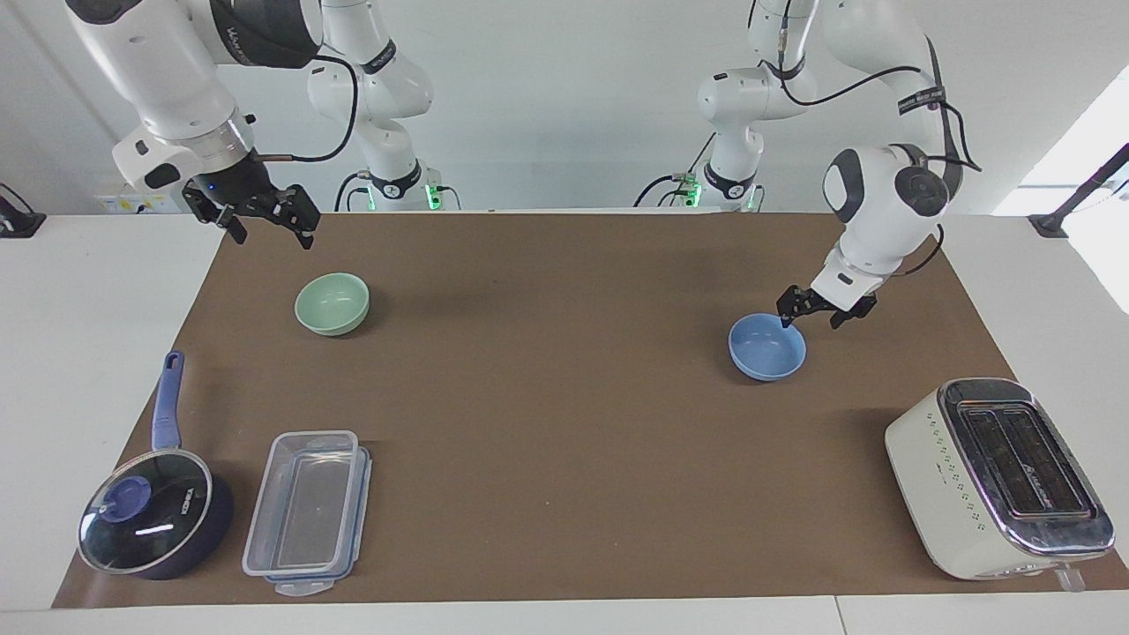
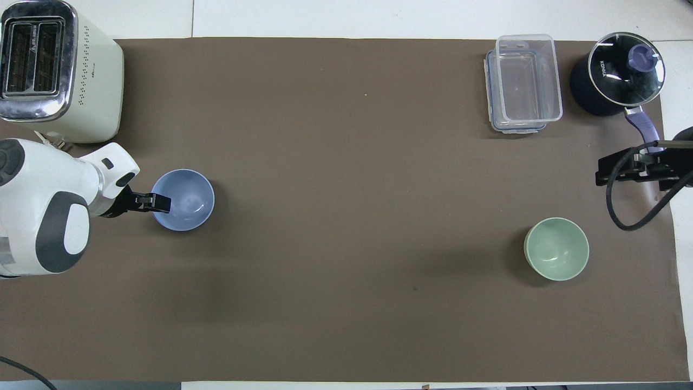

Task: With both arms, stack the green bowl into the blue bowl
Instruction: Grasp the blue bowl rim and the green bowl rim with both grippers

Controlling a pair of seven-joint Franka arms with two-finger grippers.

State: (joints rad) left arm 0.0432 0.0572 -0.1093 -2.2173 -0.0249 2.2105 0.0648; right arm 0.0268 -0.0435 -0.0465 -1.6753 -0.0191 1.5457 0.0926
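At the blue bowl [image 1: 766, 347], my left claw [image 1: 809, 310] straddles its rim, spread; my right claw [image 1: 265, 219] waits, spread, above the green bowl [image 1: 332, 302].

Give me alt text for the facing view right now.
The left gripper is low at the blue bowl's rim, fingers open, while the right gripper hangs open above the mat near the green bowl. Both bowls sit apart on the brown mat.

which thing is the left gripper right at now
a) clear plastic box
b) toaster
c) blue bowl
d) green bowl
c: the left gripper is down at the rim of the blue bowl, fingers open; the right gripper waits up in the air.
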